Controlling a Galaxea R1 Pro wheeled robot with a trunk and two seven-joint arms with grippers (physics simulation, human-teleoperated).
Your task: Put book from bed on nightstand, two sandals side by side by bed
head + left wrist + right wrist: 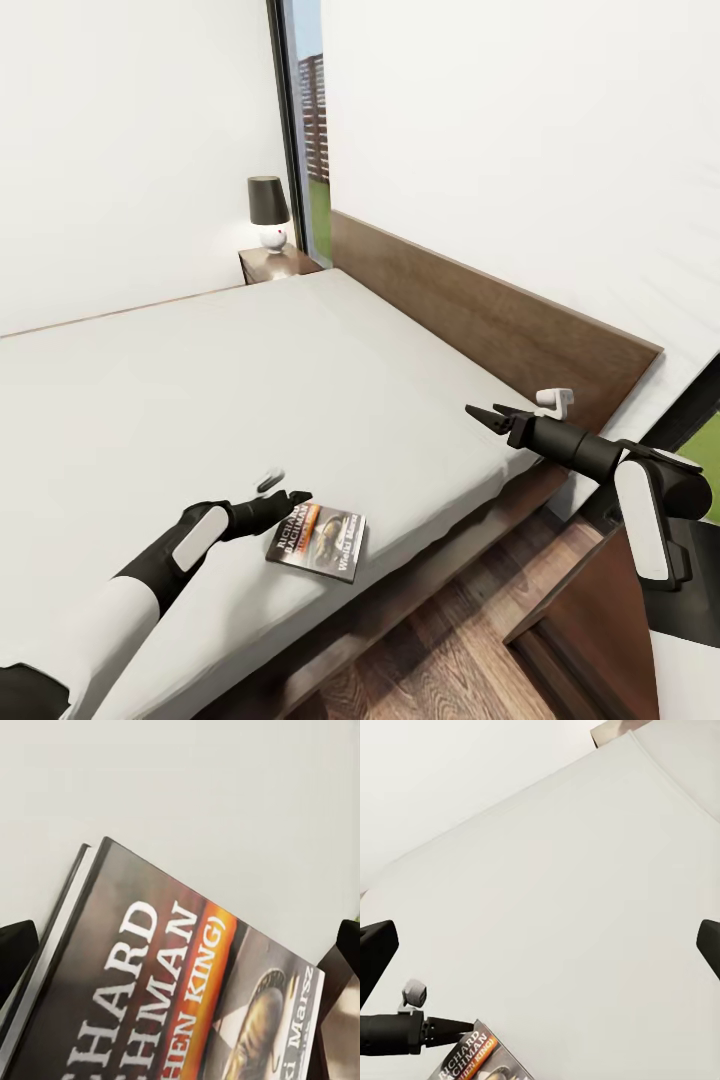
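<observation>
Hovering left fingers [290, 497] beside book [322, 540]

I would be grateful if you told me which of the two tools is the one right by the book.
The left tool, low over the mattress, its tips at the book. The right tool hangs apart, near the headboard.

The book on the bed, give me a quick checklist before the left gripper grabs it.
1. Book lies flat near the edge of the bed: ok.
2. Left gripper at the book's corner: ok.
3. Left fingers apart either side of the book: ok.
4. Fingers touching the cover: cannot tell.
5. Right gripper open, apart from the book: ok.
6. Nightstand with lamp beyond the bed's far corner, free space on top: cannot tell.
</observation>
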